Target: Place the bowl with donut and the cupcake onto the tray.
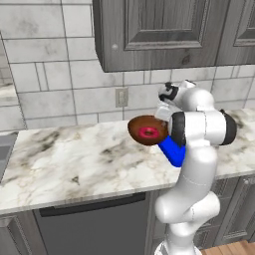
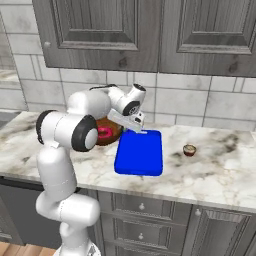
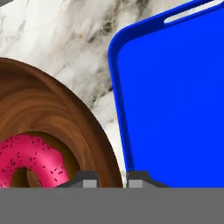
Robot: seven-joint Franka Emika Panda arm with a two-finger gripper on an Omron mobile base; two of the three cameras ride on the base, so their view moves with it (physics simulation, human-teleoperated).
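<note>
Beneath the gripper (image 2: 138,126) runs a white marble counter (image 1: 74,159) veined in grey. Behind it rises a wall of pale grey tiles (image 1: 50,79) with an outlet (image 1: 121,97); above hang dark grey panelled cabinets (image 2: 125,30). Below sit grey drawers (image 2: 145,210) and a wooden floor (image 1: 231,249).

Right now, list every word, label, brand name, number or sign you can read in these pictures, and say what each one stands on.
None: no readable text in any view.
The tray is plain blue, with no label.
The bowl shows wood grain only.
The donut carries dark sprinkles, not characters.
The cupcake is too small to show any marking.
The wall outlet and the cabinet doors bear no writing.
</note>
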